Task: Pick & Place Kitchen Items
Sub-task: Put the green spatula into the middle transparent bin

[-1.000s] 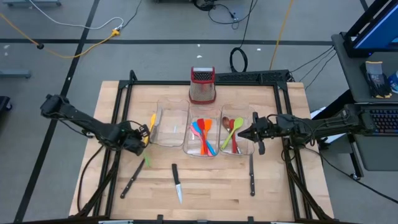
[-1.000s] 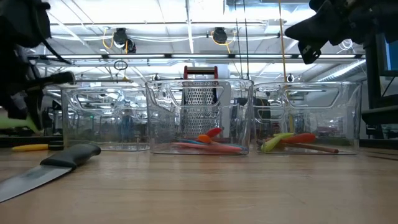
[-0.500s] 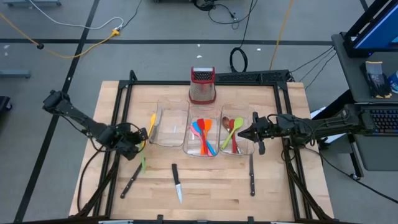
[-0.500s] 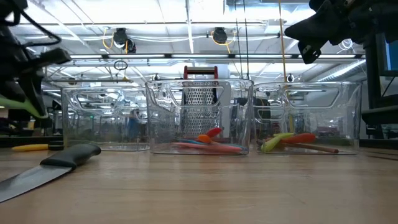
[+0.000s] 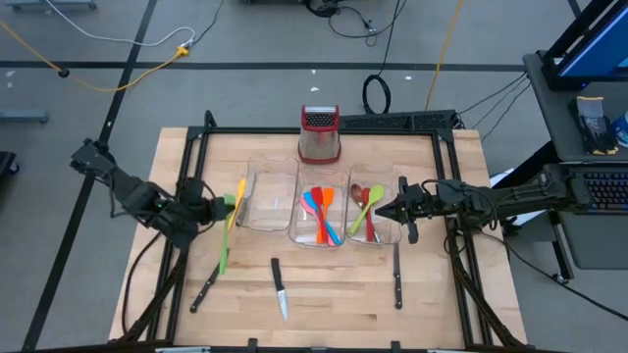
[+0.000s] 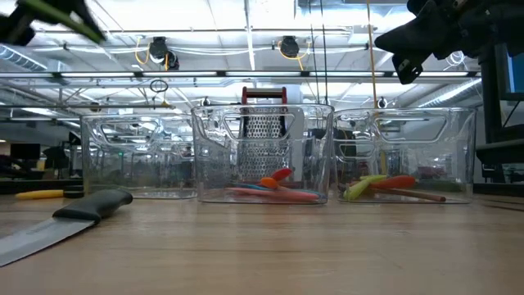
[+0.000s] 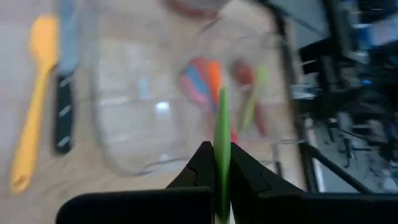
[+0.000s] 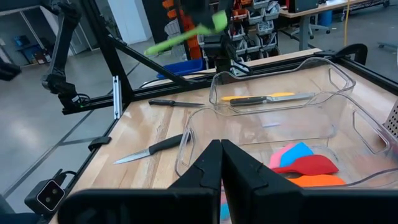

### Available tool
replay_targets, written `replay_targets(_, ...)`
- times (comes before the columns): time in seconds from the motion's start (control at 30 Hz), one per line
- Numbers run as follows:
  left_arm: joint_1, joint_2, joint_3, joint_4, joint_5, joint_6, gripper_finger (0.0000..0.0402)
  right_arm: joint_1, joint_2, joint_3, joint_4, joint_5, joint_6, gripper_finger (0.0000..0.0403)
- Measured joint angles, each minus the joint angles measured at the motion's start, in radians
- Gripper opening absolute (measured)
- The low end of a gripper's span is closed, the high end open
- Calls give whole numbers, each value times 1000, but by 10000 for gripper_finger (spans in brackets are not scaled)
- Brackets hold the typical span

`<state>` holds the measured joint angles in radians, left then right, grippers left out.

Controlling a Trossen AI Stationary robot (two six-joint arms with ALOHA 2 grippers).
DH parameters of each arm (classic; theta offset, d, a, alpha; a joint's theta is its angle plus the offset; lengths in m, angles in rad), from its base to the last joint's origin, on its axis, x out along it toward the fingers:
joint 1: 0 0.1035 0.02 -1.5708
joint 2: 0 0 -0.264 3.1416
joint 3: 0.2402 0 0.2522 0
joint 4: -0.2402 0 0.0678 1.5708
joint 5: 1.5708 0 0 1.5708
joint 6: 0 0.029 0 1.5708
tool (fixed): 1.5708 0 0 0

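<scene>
My left gripper (image 5: 218,208) is shut on a green utensil (image 5: 224,250), raised above the table left of the left clear bin (image 5: 263,221). The utensil also shows in the right wrist view (image 8: 183,36) and at the low view's top left (image 6: 70,18). My right gripper (image 5: 379,209) is shut and empty above the right bin (image 5: 388,235). Red, blue and orange spatulas (image 5: 319,211) lie in the middle bin. A brown spoon, a green utensil and a red one (image 5: 366,206) lie in the right bin. A yellow spatula (image 5: 239,190) lies on the table beside the left bin. My left gripper pinches the green utensil's slim shaft (image 7: 221,134) between its two fingers, edge-on in the left wrist view. In the high view the hold is near the utensil's far end. The utensil is lifted clear of the table and slants, its long part (image 5: 223,263) reaching toward the near edge.
Three black-handled knives lie on the near part of the table (image 5: 208,284) (image 5: 280,287) (image 5: 396,275); another (image 7: 62,112) lies beside the yellow spatula. The steel grater with red top (image 5: 320,132) stands behind the bins. A black frame (image 5: 196,147) edges the table.
My left gripper has risen with the green utensil, leaving the low view's left side for its top corner, and has shifted a little toward the table's middle. The utensil has come clear of the table and shows at greater length from above.
</scene>
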<state>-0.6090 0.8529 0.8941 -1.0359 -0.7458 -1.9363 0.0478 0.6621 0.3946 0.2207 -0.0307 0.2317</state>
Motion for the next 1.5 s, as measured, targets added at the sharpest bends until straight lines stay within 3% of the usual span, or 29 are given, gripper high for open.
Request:
replay_targets(0.1,0,27,50,93,-60,151,10,0,0,0,0,-1,0,0)
replay_targets(0.2,2,45,56,292,-114,353,7,0,0,0,20,-50,0,0)
replay_targets(0.37,34,105,56,660,-111,711,9,0,27,0,217,-284,45,0)
replay_targets(0.53,114,178,56,946,46,995,7,38,108,0,426,-366,69,0)
replay_targets(0.7,230,256,56,1059,214,1094,8,97,236,0,562,-363,24,0)
replay_targets(0.87,352,348,56,1137,345,1172,8,138,384,0,743,-271,6,8)
replay_targets(1.07,461,455,56,1331,473,1295,7,152,534,14,916,-137,-74,54)
replay_targets(1.27,537,552,56,1537,635,1362,8,152,678,135,895,-22,-135,123)
replay_targets(1.5,560,607,56,1596,677,1391,10,151,800,248,826,142,-243,206)
